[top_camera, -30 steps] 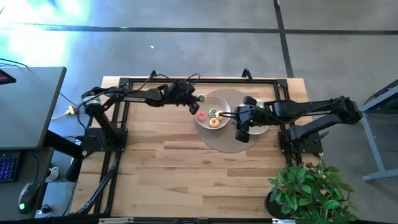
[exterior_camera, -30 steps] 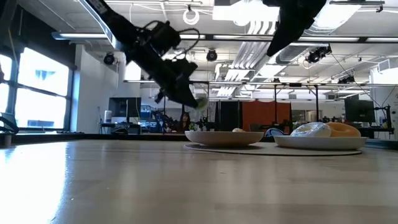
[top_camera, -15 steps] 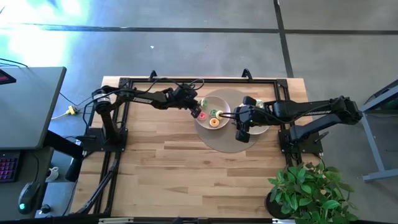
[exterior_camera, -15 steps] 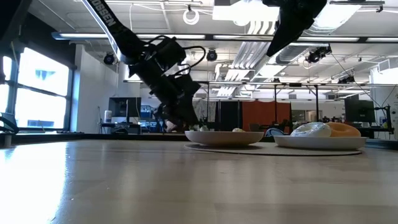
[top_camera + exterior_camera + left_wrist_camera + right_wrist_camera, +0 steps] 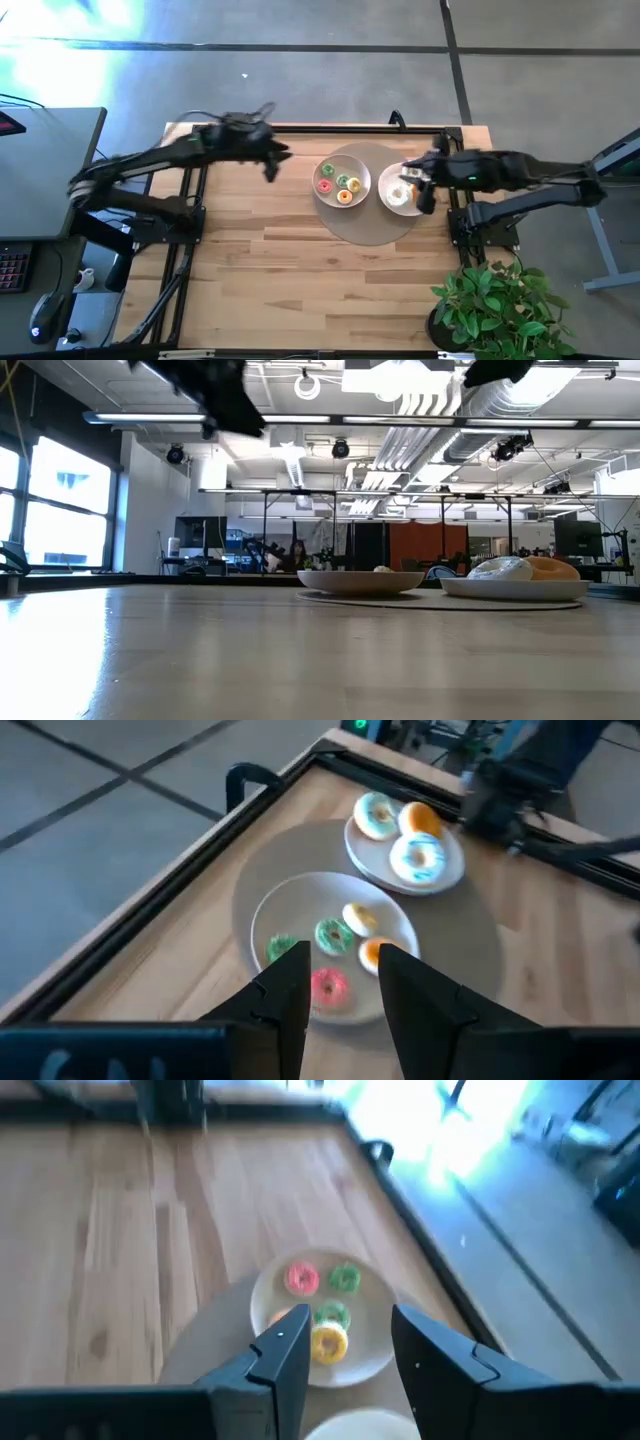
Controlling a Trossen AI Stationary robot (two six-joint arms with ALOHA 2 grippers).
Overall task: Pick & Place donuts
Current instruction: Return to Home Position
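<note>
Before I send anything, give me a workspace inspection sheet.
Surface: light wooden tabletop, round beige mat under both plates.
Job's things: five small iced toy donuts (two green, pink, yellow, orange) on the pale round plate; three larger donuts on the white round plate.
Clutter: nothing seen.
Hands: left hand open, empty, left of the plates; right hand open, empty, by the white plate.
Cables: nothing seen on the tabletop.
Surroundings: potted green plant, dark desk.

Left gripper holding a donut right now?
No, the left gripper is open and empty; the donuts lie on the plate beyond it.
</note>
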